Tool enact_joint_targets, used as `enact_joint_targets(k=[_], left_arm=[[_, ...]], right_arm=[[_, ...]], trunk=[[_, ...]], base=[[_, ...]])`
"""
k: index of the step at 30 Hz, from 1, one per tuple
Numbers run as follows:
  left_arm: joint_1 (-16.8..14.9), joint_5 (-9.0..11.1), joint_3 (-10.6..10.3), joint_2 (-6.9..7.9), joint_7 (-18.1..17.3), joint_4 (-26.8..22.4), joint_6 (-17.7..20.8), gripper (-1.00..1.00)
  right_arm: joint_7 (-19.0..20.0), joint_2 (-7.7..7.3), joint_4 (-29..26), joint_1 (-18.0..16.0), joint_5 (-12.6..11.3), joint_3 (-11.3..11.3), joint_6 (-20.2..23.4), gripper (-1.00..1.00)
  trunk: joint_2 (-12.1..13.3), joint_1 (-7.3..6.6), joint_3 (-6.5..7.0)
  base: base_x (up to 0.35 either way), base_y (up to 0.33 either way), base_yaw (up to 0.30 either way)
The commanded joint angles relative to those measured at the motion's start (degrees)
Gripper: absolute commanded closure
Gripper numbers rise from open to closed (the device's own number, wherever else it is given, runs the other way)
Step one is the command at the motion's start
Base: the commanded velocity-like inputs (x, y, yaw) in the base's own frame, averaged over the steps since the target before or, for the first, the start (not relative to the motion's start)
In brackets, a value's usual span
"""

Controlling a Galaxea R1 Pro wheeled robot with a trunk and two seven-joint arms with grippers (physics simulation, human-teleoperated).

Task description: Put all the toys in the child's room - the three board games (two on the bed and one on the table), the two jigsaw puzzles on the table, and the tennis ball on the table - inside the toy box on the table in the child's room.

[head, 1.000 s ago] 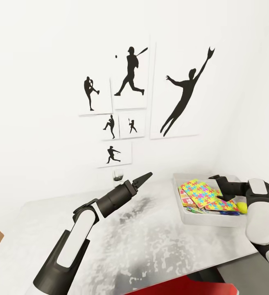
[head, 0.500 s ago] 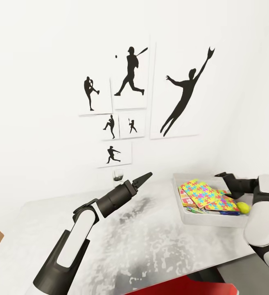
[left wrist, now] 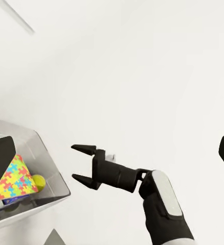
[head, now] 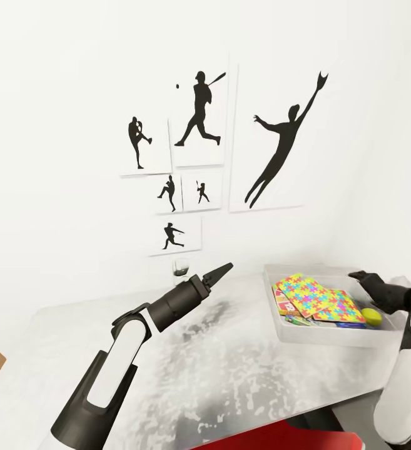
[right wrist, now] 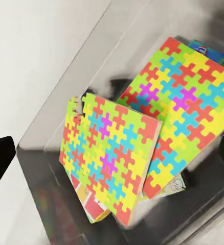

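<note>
While your left gripper [head: 225, 269] hangs over the table [head: 230, 375] with its fingers spread wide open and nothing between them, your right gripper [left wrist: 84, 163] sits just past the toy box [head: 318, 337], above its far right corner; the left wrist view shows its two fingers [left wrist: 82, 149] spread wide and empty. The toy box stands on the table's right part, near the white wall; two jigsaw puzzles lie in it, overlapped and tilted, the nearer puzzle [head: 308, 294] propped over the farther puzzle [head: 346, 309]; in the right wrist view they are the front puzzle [right wrist: 109, 158] and the back puzzle [right wrist: 186, 107], both bright multicolour interlocking pieces. The tennis ball [head: 371, 317], yellow-green, rests in the box at its right end, touching the puzzle edge; you see it too in the left wrist view [left wrist: 38, 180]. Under the puzzles you have flat printed boxes, a red-and-white corner [head: 285, 304] at the box's left side and a blue edge [head: 339, 324] along the front; probably board games, but the print is too hidden to read. Baseball silhouette pictures [head: 199, 119] hang on the wall behind the table; a red surface [head: 261, 437] shows below the table's near edge.
</note>
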Motion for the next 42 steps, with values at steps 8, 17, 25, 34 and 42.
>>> enact_joint_targets(k=[8, 17, 25, 34, 42], left_arm=[[-0.21, 0.4, -0.05, -0.03, 1.71, 0.06, 0.37, -1.0], [-0.28, 0.24, -0.25, -0.06, 2.9, -0.01, 0.37, -1.0], [-0.68, 0.49, -0.31, 0.0, 3.42, -0.32, 0.5, -1.0], [-0.87, 0.81, -0.2, 0.2, 4.64, -0.64, 1.23, -1.0], [-0.91, 0.83, -0.05, 0.33, 6.54, -0.77, 1.78, -1.0]], right_arm=[[17.78, -1.6, -18.24, 17.99, -0.55, 8.38, 0.18, -1.0], [36.37, -4.96, -22.56, 25.25, 0.03, 10.63, 0.18, -1.0], [45.97, -7.59, -24.11, 31.0, 0.43, 11.74, -6.35, -1.0], [50.72, -9.39, -24.57, 32.68, 0.54, 12.1, -8.94, -1.0], [55.03, -9.84, -24.66, 33.09, 0.56, 12.18, -9.45, -1.0]], trunk=[[-0.12, 0.04, -0.13], [-0.12, 0.04, -0.13], [-0.12, 0.04, -0.13], [-0.12, 0.04, -0.13], [-0.12, 0.04, -0.12]], base=[[0.0, 0.0, 0.0], [0.0, 0.0, 0.0], [0.0, 0.0, 0.0], [0.0, 0.0, 0.0], [0.0, 0.0, 0.0]])
